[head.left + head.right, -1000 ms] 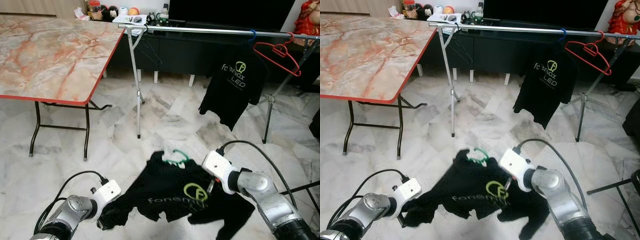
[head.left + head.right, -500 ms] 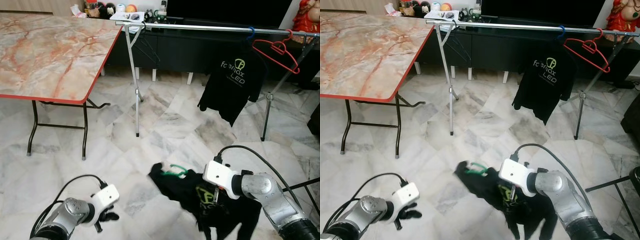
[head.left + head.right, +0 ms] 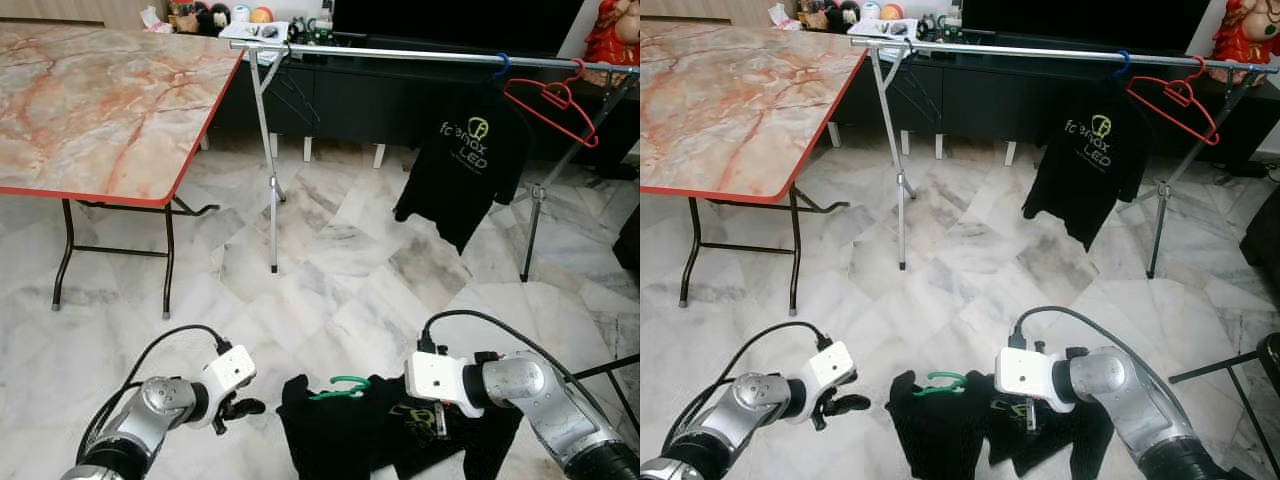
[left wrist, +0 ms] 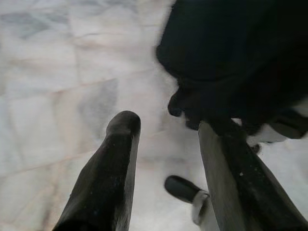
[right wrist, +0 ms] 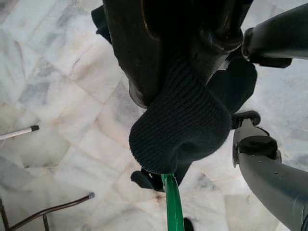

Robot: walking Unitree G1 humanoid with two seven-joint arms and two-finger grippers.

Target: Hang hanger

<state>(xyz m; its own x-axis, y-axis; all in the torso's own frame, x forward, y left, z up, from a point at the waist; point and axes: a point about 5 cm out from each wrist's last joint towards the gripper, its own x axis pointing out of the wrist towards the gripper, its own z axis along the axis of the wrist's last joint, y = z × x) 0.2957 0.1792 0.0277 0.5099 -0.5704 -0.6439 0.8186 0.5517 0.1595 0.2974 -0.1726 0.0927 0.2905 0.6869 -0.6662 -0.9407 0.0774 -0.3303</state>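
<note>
Right gripper [image 3: 437, 418] was clamped on the black shirt [image 3: 340, 435], at roughly 5 o'clock in the head view. The shirt hung bunched from the fingers, low over the marble floor [image 3: 330, 270]. The right wrist view showed the knit collar [image 5: 180, 127] pinched between the two fingers, with the stem of the green hanger [image 5: 172, 204] emerging below it. The hanger's green hook [image 3: 338, 386] protruded from the collar at 6 o'clock. Left gripper [image 3: 243, 407] sat at 7 o'clock, just beside the shirt's edge but apart from it, fingers [image 4: 108, 168] spread and holding nothing. A rail [image 3: 420, 55] spanned 12 to 2 o'clock, carrying a second black shirt [image 3: 462, 165] and a red hanger [image 3: 555, 100]. A table [image 3: 100, 100] occupied 10 o'clock.
</note>
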